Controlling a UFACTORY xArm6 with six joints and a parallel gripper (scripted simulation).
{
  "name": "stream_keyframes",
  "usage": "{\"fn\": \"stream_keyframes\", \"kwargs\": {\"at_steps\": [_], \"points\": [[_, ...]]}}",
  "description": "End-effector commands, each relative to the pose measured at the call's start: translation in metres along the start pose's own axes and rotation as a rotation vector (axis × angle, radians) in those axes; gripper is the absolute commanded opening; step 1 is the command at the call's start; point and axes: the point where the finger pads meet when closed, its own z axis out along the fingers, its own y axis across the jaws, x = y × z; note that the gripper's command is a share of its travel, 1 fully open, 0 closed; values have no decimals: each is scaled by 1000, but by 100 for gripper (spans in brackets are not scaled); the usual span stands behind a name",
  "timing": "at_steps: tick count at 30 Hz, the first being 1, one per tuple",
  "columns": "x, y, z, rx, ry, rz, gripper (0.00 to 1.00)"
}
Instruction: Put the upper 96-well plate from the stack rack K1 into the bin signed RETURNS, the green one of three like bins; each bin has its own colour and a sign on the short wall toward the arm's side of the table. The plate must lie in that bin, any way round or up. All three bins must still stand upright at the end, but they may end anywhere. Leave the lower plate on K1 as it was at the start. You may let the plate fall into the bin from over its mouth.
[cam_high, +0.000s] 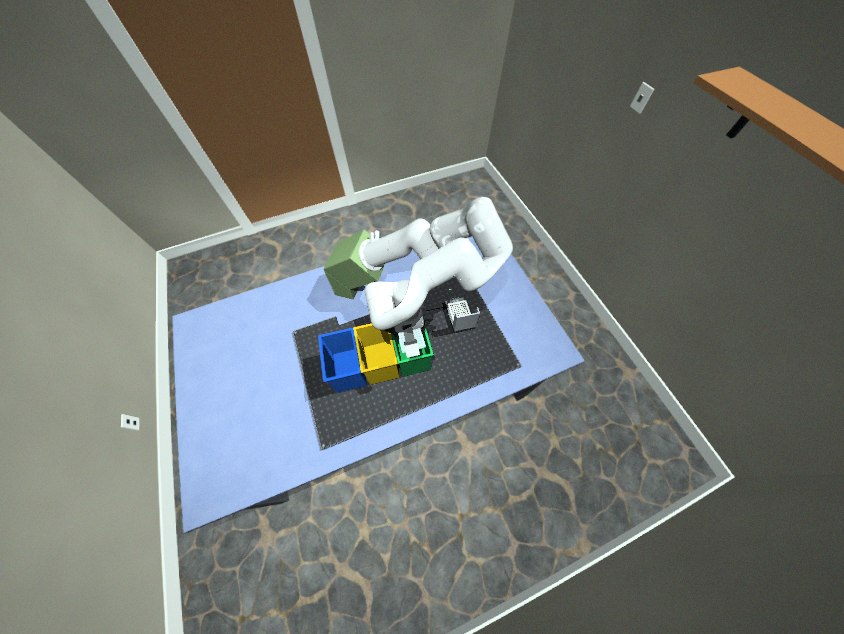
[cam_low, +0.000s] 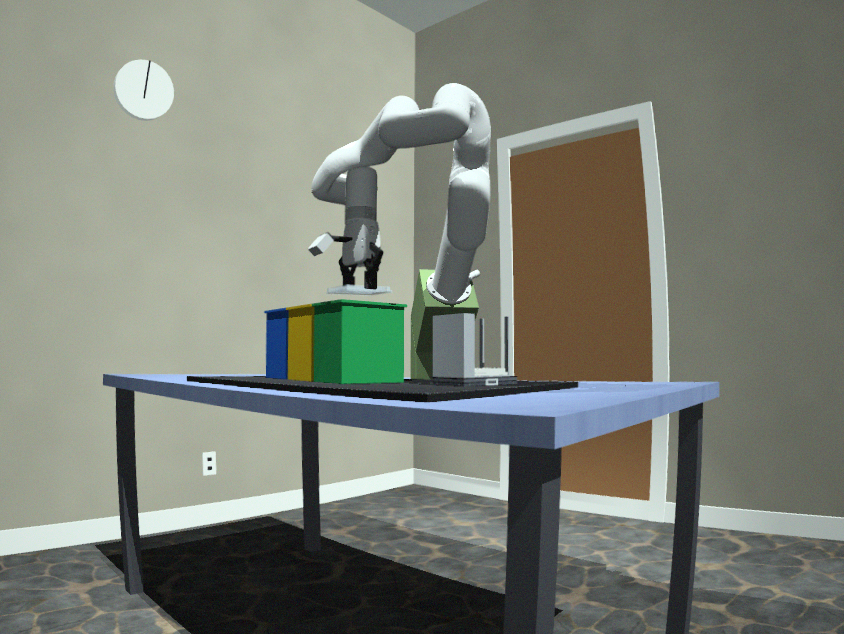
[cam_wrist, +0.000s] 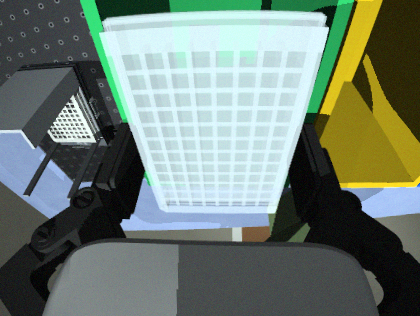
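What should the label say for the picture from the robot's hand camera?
Gripper holds the well plate over the green bin.

Even, soft light from above — a dark shadow pools on the floor (cam_low: 286, 580) under the table (cam_low: 477, 416). All views sharp; top view's walls splay outward at edges.
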Motion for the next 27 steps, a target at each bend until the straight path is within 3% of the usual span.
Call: {"fn": "stream_keyframes", "kwargs": {"at_steps": [1,27], "points": [[1,0,0,-1,2,-1,0],[0,0,2,-1,2,-1,0]]}}
